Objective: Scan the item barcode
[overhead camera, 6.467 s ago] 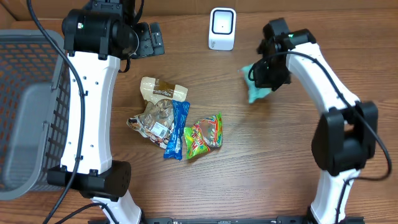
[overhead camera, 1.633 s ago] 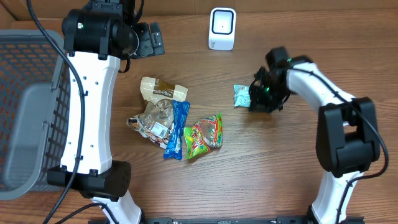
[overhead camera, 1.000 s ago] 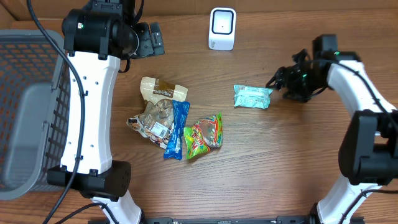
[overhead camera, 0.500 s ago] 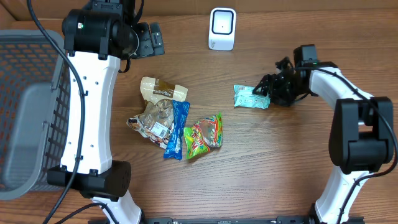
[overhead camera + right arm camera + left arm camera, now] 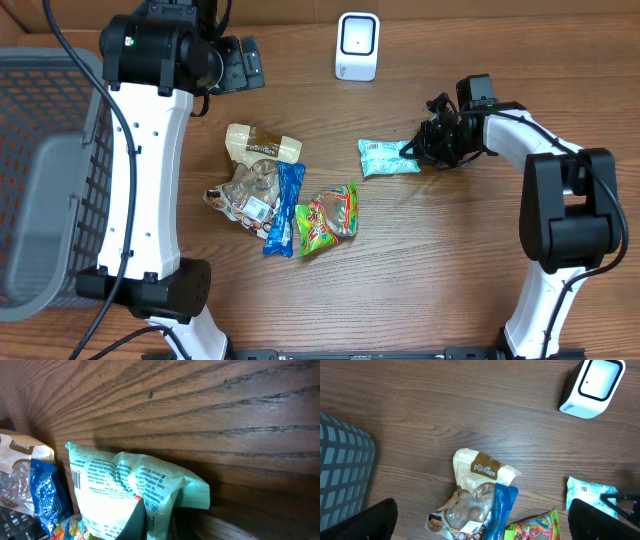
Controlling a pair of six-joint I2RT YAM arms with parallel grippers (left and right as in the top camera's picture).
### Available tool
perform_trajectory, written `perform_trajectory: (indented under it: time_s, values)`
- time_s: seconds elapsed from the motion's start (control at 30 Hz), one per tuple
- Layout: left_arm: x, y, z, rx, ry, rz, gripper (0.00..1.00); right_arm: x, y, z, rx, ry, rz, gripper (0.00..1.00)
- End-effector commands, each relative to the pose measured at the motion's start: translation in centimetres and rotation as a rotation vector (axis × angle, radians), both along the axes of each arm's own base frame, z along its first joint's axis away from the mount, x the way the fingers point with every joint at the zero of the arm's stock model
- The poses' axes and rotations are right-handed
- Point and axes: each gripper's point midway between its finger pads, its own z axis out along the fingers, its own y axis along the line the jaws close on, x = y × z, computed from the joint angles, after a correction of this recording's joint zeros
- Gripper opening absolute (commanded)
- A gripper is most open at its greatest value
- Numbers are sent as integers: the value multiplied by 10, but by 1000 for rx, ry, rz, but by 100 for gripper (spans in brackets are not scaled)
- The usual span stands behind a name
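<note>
The mint-green packet (image 5: 388, 158) lies on the bench (image 5: 450, 280), in front of the white scanner (image 5: 357, 45) and slightly to the right of it. The right tool (image 5: 420, 156) is pinched closed on the packet's end. The left tool (image 5: 236, 64), to the left of the scanner, stands wide, holding nothing.
</note>
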Motion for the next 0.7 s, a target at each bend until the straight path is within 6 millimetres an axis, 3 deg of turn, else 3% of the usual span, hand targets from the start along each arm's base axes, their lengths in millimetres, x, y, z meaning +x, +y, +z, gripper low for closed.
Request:
perform_trajectory:
  time_s: [0.0, 0.07, 0.17, 0.33, 0.67]
  values:
    - [0, -1, -3, -10, 7, 16, 100, -3, -6, -14, 20, 29, 9, 4]
    - [0, -1, -3, -10, 7, 16, 100, 4, -3, 1, 87, 9, 16, 4]
    - [0, -1, -3, -10, 7, 16, 100, 14, -10, 17, 50, -9, 3, 4]
    - [0, -1, -3, -10, 7, 16, 100, 36, -29, 50, -195, -76, -17, 4]
    - [0, -1, -3, -10, 7, 16, 99, 104, -33, 130, -754, -485, -13, 4]
